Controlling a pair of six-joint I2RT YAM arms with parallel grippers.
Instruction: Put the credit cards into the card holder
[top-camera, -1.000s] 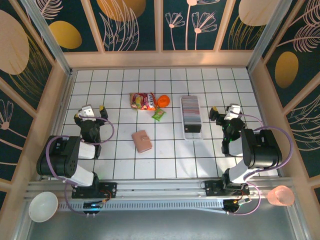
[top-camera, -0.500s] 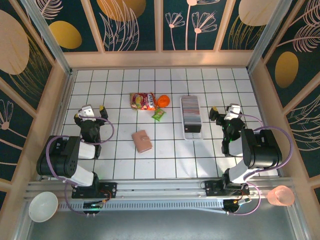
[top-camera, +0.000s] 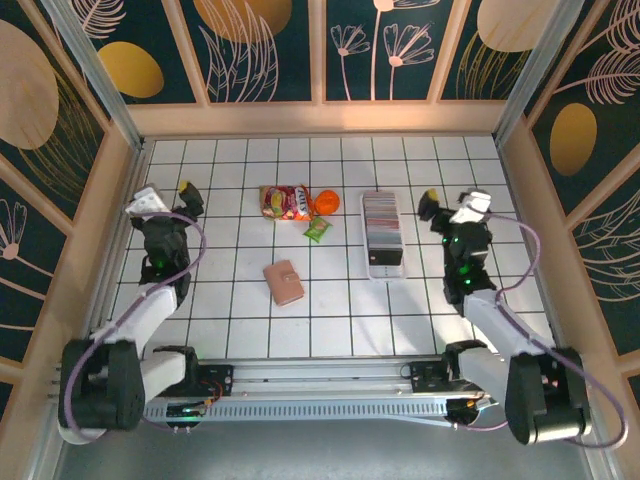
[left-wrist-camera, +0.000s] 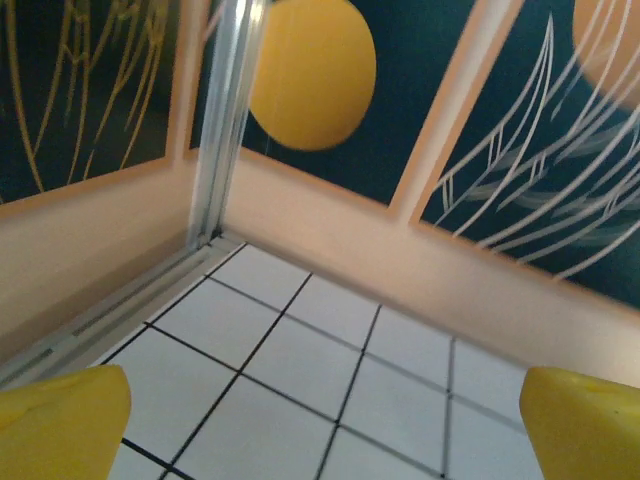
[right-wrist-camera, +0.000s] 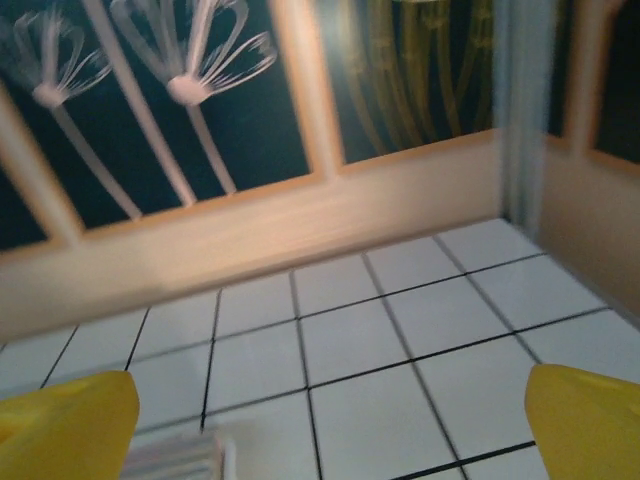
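The credit cards (top-camera: 381, 222) stand as a dense striped row in a long white tray (top-camera: 385, 267) right of centre. The card holder (top-camera: 284, 282), salmon pink and folded, lies flat on the tiled floor near the middle. My left gripper (top-camera: 168, 200) is raised at the far left, well apart from the holder, and its yellow fingertips (left-wrist-camera: 60, 420) stand wide open over bare tiles. My right gripper (top-camera: 452, 206) hovers just right of the tray, open, with nothing between its fingertips (right-wrist-camera: 590, 420). The tray's corner (right-wrist-camera: 175, 462) shows at the lower left of the right wrist view.
Colourful snack packets (top-camera: 285, 202), an orange item (top-camera: 326, 201) and a small green packet (top-camera: 317, 230) lie behind the card holder. Wooden walls (top-camera: 320, 118) enclose the tiled floor on three sides. A metal rail (top-camera: 320, 385) runs along the near edge.
Both arms have unfolded from their tucked poses. The left gripper has risen and shifted left and back. The right gripper has lifted slightly back beside the tray. Both stay open.
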